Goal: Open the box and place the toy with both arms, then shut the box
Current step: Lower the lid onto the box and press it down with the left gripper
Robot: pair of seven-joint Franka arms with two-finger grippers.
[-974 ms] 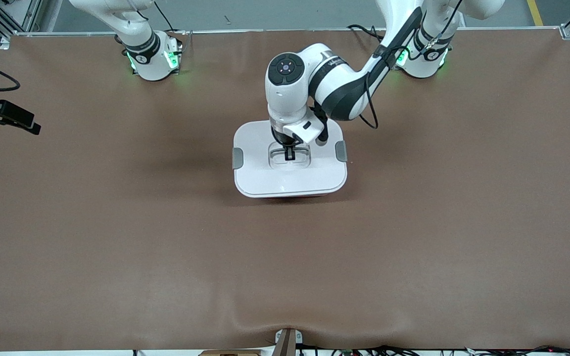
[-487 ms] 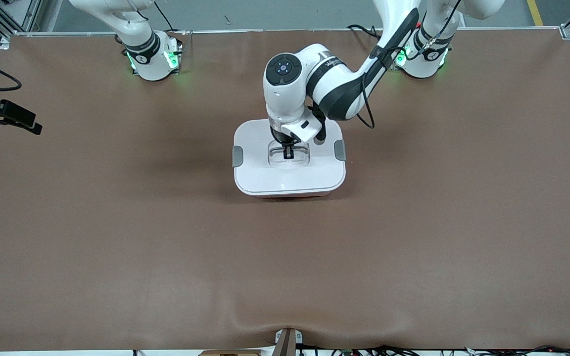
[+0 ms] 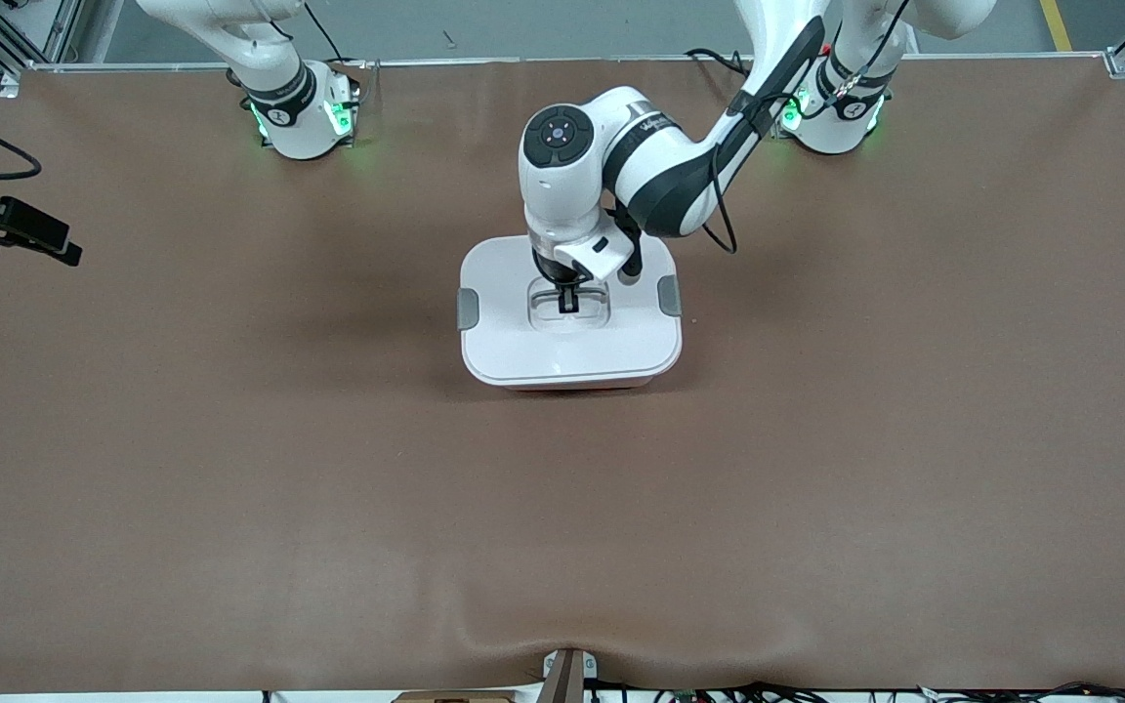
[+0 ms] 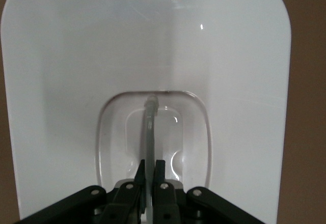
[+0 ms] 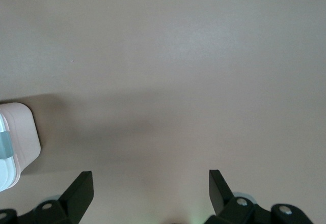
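The box [image 3: 570,317] is sitting in the middle of the table [image 3: 230,469], a bit toward the robots' side. Its white lid [image 3: 523,337] is on, and the toy is not showing anywhere, so it is probably inside. A grey clip [image 3: 468,309] is sitting at 9 o'clock on the lid and another grey clip [image 3: 668,295] at 3 o'clock.

The left gripper [image 4: 149,169] is reaching straight down into the dip in the lid. Its fingers are pinching the thin handle [image 4: 150,127], which runs from 12 to 6 o'clock in the left wrist view. So the lid lies right under the claw, and the only way clear is up.

The right gripper [image 5: 147,183] is waiting, spread wide, over bare table, with one corner of the box nearby. There is lots of open room all around the box.
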